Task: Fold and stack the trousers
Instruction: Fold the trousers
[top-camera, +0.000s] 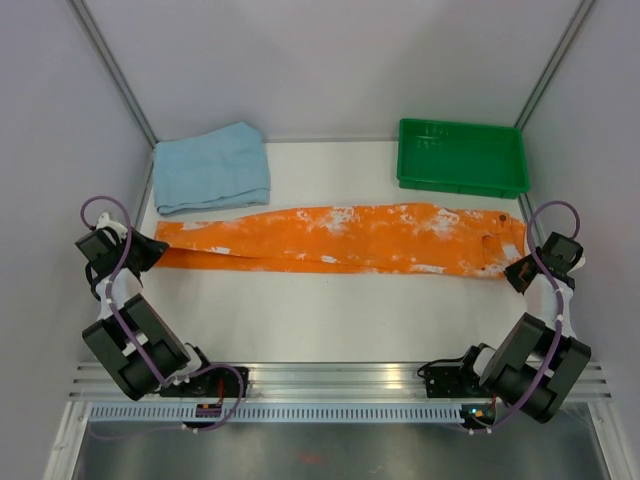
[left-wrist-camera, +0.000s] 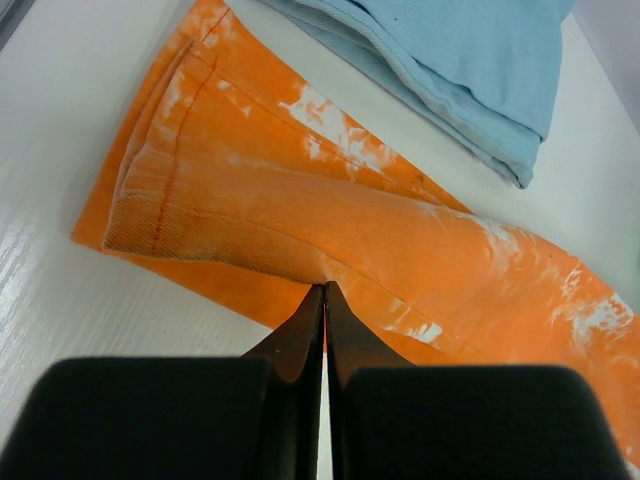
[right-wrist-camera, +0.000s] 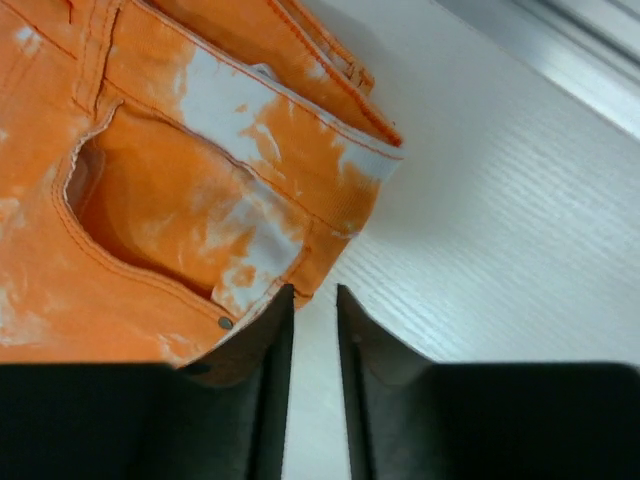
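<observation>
White woodgrain table, long thin orange blotched trousers, folded blue cloth

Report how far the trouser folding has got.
Done: the trousers lie halved lengthwise, leg on leg, across the table. In hand: the left hand is shut on the leg hems; the right hand, slightly open, sits at the waistband. Left: crosswise folds, then stacking, perhaps on the folded light-blue garment.
</observation>
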